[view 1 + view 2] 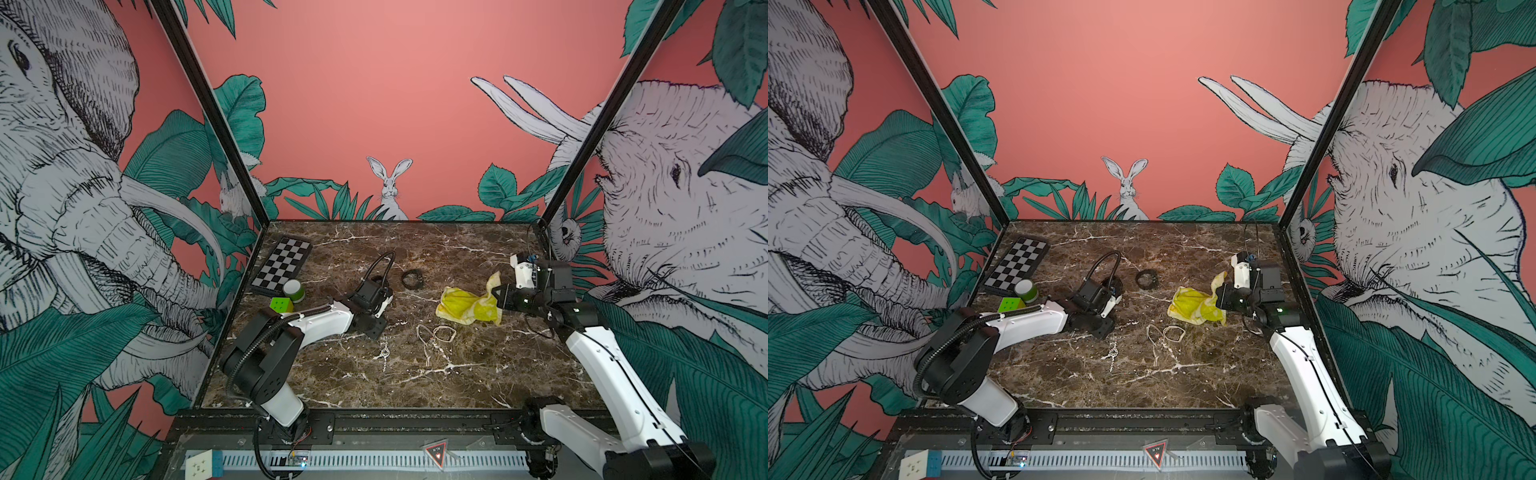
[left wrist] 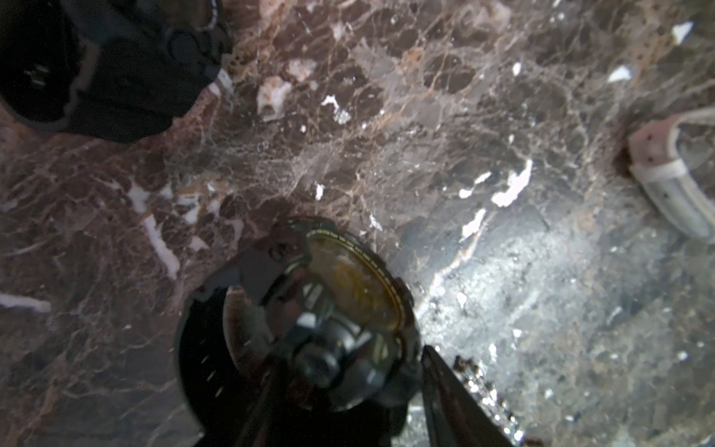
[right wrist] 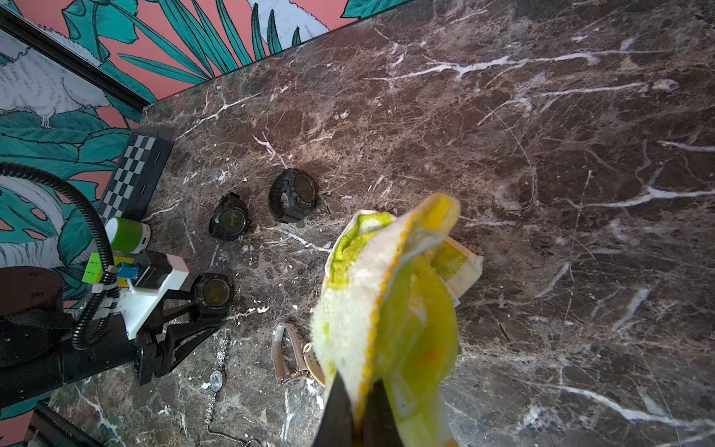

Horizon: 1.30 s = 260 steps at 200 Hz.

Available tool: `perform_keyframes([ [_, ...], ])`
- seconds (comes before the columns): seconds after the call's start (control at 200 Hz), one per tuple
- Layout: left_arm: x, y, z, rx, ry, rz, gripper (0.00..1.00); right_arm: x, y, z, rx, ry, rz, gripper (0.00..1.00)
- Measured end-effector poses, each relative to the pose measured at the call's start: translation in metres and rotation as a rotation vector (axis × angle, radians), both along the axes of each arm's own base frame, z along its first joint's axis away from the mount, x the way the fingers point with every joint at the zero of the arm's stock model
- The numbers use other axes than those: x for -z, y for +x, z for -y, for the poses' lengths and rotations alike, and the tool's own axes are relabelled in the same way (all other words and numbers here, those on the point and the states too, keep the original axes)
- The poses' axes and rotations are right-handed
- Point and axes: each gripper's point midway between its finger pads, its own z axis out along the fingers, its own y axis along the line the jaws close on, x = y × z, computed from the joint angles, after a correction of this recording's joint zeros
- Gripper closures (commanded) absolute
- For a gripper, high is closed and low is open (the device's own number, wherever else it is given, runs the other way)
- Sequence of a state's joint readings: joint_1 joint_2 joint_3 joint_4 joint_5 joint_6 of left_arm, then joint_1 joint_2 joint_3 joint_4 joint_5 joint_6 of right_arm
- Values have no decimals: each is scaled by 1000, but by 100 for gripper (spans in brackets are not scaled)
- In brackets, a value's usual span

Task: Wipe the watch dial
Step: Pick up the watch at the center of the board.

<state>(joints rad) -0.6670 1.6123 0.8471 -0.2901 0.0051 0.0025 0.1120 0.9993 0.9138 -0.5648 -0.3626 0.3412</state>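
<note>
My left gripper [image 3: 209, 309] straddles a black watch [image 2: 332, 309] on the marble table [image 1: 457, 374], one finger on either side of the case. From these views I cannot tell whether the jaws are pressing on it or only bracketing it. The watch sits on the left half of the table, its amber-tinted dial [image 2: 356, 286] bare and with nothing on it. My right gripper [image 1: 498, 297] is on the opposite side, jaws clamped together on a corner of the yellow cloth [image 1: 465, 307], and the rest of the cloth droops toward the marble. Cloth and dial are well apart, so I judge that the wiping itself has not begun. The cloth is in hand and the watch is being lined up for a hold. What is left is to get that hold firm, bring the cloth across, and rub the dial glass. Two other black watches [image 3: 230, 217] [image 3: 293, 194] lie farther back. A brown-strapped watch [image 3: 286, 356] and a silver watch on a chain [image 3: 216, 377] lie nearer the front edge. A chessboard [image 1: 282, 266], a green puzzle cube [image 1: 281, 304] and a green-and-white cylinder [image 1: 294, 289] crowd the far left corner.
</note>
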Motion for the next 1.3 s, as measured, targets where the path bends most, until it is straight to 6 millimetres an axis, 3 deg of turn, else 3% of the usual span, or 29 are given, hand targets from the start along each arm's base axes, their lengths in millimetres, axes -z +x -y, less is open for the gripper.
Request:
perform_keyframes([
  [0.19, 2, 2, 2, 18, 6, 4, 85, 0, 0, 2, 3, -8, 2, 98],
  [0.315, 2, 2, 2, 28, 9, 3, 100, 0, 0, 2, 3, -8, 2, 98],
  [0.54, -4, 1, 5, 60, -6, 13, 100, 0, 1, 2, 4, -8, 2, 98],
  [0.71, -28, -3, 20, 114, -91, 42, 100, 0, 1, 4, 12, -16, 5, 99],
  [0.945, -85, 0, 57, 250, -279, 195, 100, -3, 1, 7, 26, -24, 19, 100],
  [1.3, -138, 13, 125, 528, -469, 307, 100, -28, 7, -6, -30, 41, 88, 100],
])
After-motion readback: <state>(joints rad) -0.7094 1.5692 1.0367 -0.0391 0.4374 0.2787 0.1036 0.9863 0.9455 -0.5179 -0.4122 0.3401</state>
